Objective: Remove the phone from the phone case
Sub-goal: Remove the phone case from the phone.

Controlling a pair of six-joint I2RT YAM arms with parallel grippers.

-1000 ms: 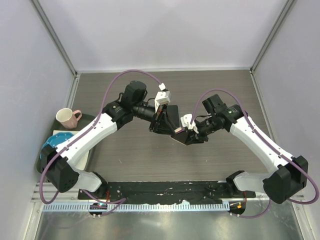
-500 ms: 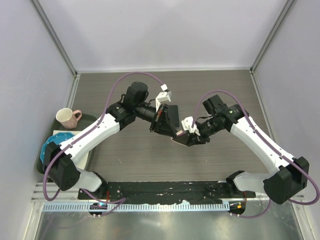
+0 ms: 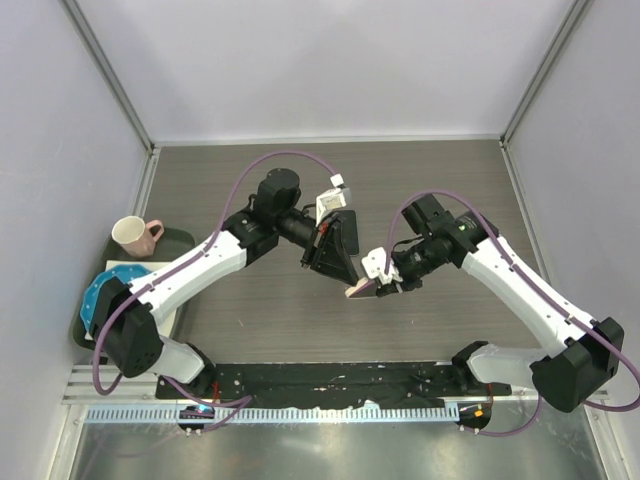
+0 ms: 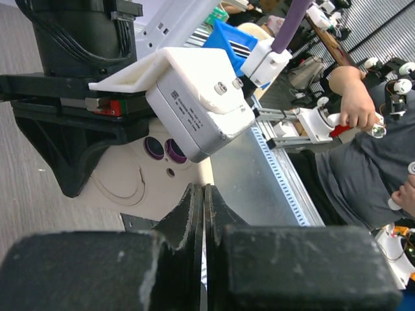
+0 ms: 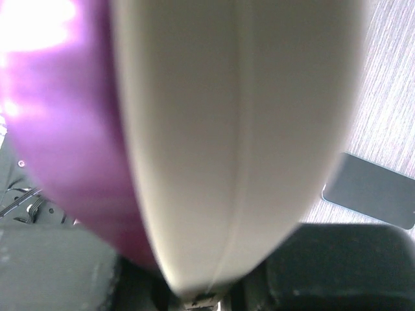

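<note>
Above the middle of the bench point(image 3: 270, 310), the two arms meet tip to tip. The right jaws are closed on the phone case point(image 3: 362, 288), a pale cream shell held clear of the wood and tilted, with its free end pointing toward the left arm. In the right wrist view the case fills most of the frame edge-on and out of focus, with the blurred purple phone point(image 5: 58, 129) beside it. The phone is inside the case. In that same view a dark slab point(image 5: 373, 191) with a rounded corner shows low on the right against the wood grain. It is not the phone, and it cannot be told whether it lies on the bench. The left jaws sit just beside the near end of the case. Their black fingers point(image 4: 97, 272) are drawn together to a thin slit, and nothing can be seen between them. Whether their tips touch the case is unclear. Past those tips the left wrist view shows the cream back of the case with two round lens holes, under the white camera box point(image 4: 194, 110) on the right wrist. At the far left of the bench, well apart, a pink mug point(image 3: 130, 234) and a blue plate point(image 3: 105, 285) sit on a dark tray point(image 3: 178, 238).
</note>
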